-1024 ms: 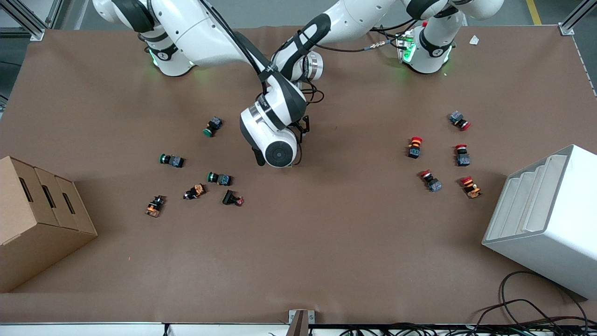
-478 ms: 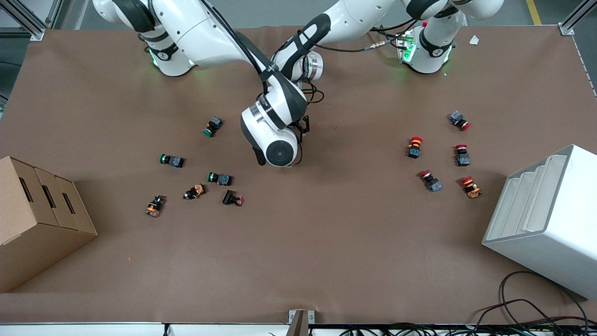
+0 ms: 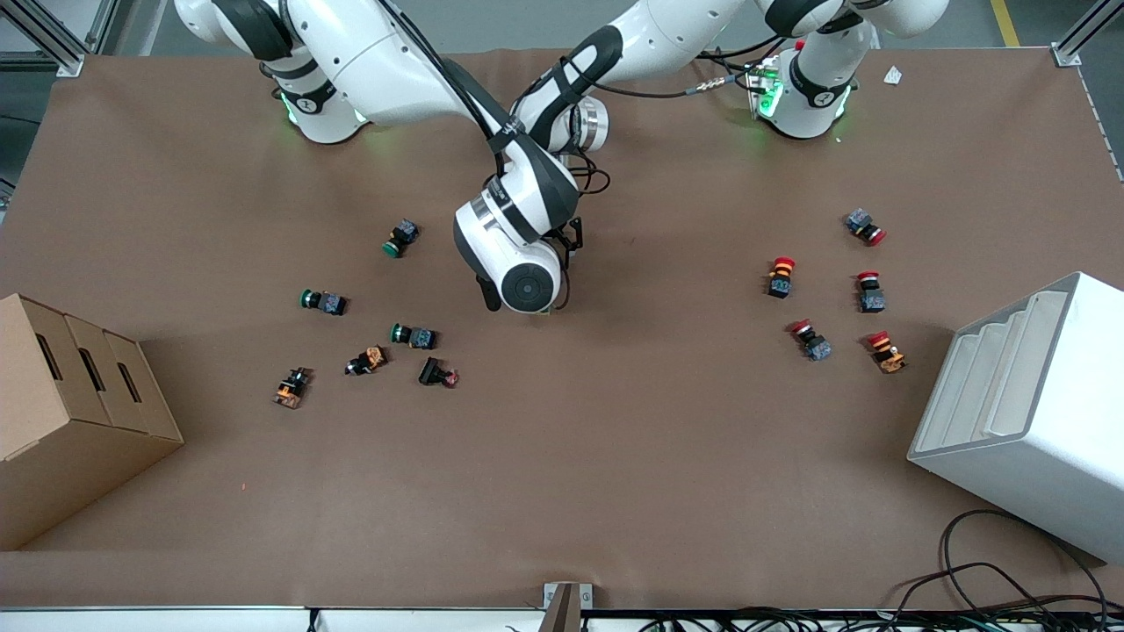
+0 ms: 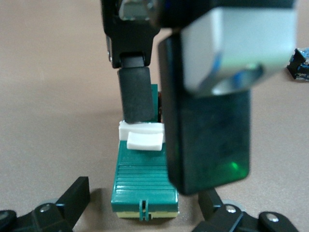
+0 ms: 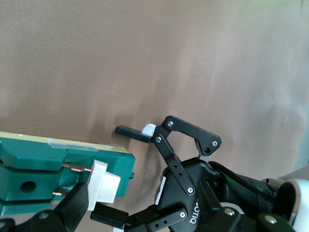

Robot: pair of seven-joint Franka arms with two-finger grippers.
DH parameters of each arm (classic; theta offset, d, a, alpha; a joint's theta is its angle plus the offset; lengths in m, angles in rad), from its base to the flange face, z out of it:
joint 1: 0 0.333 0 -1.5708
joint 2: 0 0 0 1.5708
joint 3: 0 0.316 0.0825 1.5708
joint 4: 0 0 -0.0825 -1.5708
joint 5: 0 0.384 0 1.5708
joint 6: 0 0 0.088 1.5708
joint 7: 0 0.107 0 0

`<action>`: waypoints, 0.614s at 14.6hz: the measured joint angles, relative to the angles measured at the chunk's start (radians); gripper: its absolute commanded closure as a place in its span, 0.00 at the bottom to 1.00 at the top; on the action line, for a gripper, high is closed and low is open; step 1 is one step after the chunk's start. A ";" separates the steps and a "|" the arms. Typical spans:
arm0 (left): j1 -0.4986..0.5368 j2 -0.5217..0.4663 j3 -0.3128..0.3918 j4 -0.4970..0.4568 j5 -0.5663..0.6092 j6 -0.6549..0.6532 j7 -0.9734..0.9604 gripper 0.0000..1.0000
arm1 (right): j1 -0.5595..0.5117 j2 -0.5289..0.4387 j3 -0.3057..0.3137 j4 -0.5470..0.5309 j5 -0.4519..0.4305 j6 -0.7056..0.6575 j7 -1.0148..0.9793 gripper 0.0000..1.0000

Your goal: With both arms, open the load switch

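The load switch (image 4: 145, 181), a dark-green ribbed block with a white lever (image 4: 143, 137), lies on the brown table at mid-table. In the front view the right arm's wrist (image 3: 525, 285) covers it. My left gripper (image 4: 145, 195) is open; its fingers (image 4: 75, 195) stand on either side of the block's end with a gap on each side. My right gripper (image 4: 157, 121) is open above the lever end. In the right wrist view the block (image 5: 58, 169) and lever (image 5: 104, 186) sit beside the left gripper (image 5: 120, 173).
Several green-capped push buttons (image 3: 413, 334) lie toward the right arm's end, several red-capped ones (image 3: 810, 340) toward the left arm's end. A cardboard box (image 3: 79, 412) and a white bin (image 3: 1027, 412) stand at the table's ends. Cables (image 3: 992, 588) trail by the front edge.
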 measured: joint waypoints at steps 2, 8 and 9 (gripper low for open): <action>0.000 0.000 0.000 0.000 0.000 0.000 0.000 0.01 | 0.010 0.000 0.000 -0.004 0.000 0.009 0.000 0.00; 0.000 0.000 0.000 0.000 0.000 0.000 0.000 0.01 | 0.013 -0.001 -0.009 -0.006 0.000 0.016 -0.007 0.00; 0.000 0.000 0.000 0.000 0.000 0.000 0.000 0.01 | 0.007 -0.003 -0.014 -0.001 0.000 0.013 -0.020 0.00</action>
